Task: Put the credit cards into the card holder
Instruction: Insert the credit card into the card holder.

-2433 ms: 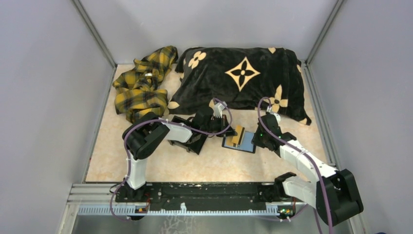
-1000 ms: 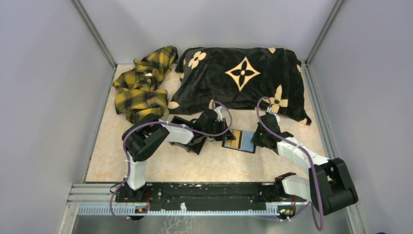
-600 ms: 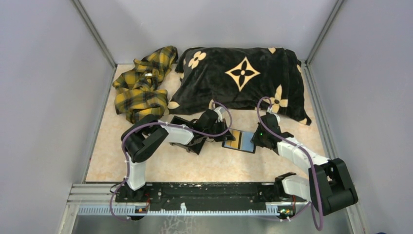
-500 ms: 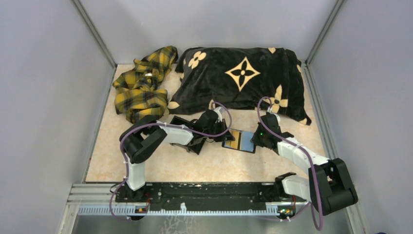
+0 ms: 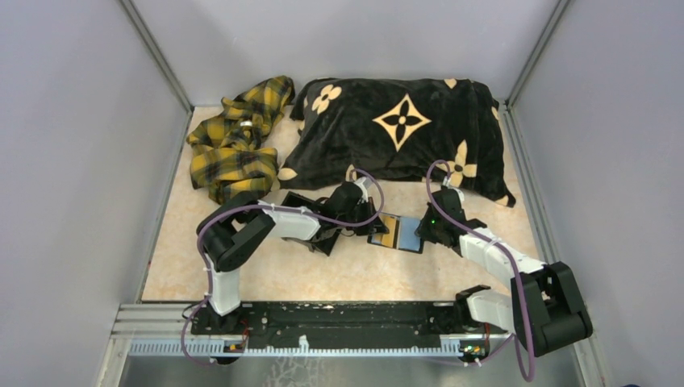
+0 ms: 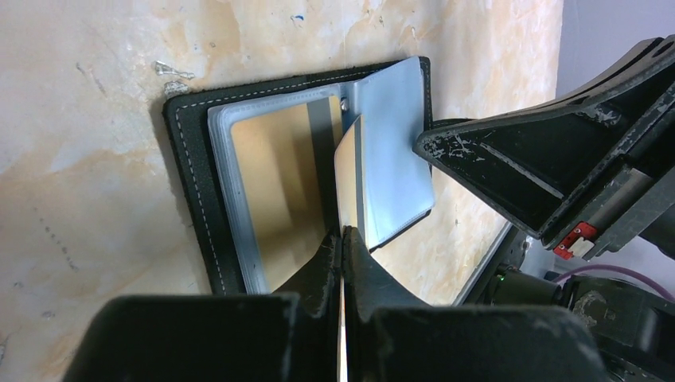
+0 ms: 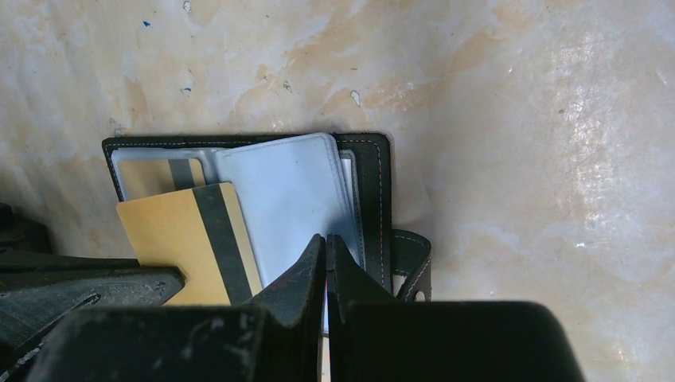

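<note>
Pinching a gold striped card edge-on with the left claw, squeezing tight on its near end. Hovering it just ahead of those claw tips, tilted over the open card holder and not yet sliding into any pocket. Finding the holder flat on the bench, right between the two claws and directly below both sets of tips.

Clamping the right claw together as well, seemingly nipping the pale bluish sleeve page at its near edge and lifting it aside, baring the pocket beneath for the incoming card.

Glimpsing gold with a dark stripe behind the clear pocket, ahead and to the left of the right claw's tips. Possibly one card already tucked in, possibly only a reflection of the held one; not telling which from here.

Judging progress at mid-insertion: holder opened and steadied, one card in hand and roughly lined up, leaving the actual seating to do. Not spotting any loose cards near either claw, so not guessing how many remain.
</note>
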Robot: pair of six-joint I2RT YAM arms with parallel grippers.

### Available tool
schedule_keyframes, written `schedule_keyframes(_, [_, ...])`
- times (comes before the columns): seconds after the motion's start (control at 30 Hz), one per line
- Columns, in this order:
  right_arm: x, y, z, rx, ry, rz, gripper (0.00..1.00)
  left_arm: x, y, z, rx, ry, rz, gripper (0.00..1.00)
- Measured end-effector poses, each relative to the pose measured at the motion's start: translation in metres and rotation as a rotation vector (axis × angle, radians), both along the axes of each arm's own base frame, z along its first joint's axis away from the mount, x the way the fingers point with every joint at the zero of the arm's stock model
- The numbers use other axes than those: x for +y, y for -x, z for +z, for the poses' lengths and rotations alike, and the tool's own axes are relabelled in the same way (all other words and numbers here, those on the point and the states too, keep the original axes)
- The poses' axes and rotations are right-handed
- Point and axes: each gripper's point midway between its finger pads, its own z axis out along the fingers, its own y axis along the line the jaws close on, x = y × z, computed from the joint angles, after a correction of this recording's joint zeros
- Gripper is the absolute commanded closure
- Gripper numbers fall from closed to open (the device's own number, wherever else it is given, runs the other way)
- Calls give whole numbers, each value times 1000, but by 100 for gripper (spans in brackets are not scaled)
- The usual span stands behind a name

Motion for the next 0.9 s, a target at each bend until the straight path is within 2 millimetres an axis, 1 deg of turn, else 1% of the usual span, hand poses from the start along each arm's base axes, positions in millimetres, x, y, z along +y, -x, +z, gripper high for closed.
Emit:
schedule_keyframes(0.33, [0, 0, 0, 0, -1, -1, 100, -12, -6, -1, 13, -10, -19, 100])
schedule_keyframes(0.6, [0, 0, 0, 1, -6, -1, 100, -12, -6, -2, 13, -14, -15, 100])
schedule_keyframes(0.9, [-1, -1, 0, -3, -13, -4, 100, -12, -8, -5, 18, 20, 13, 100])
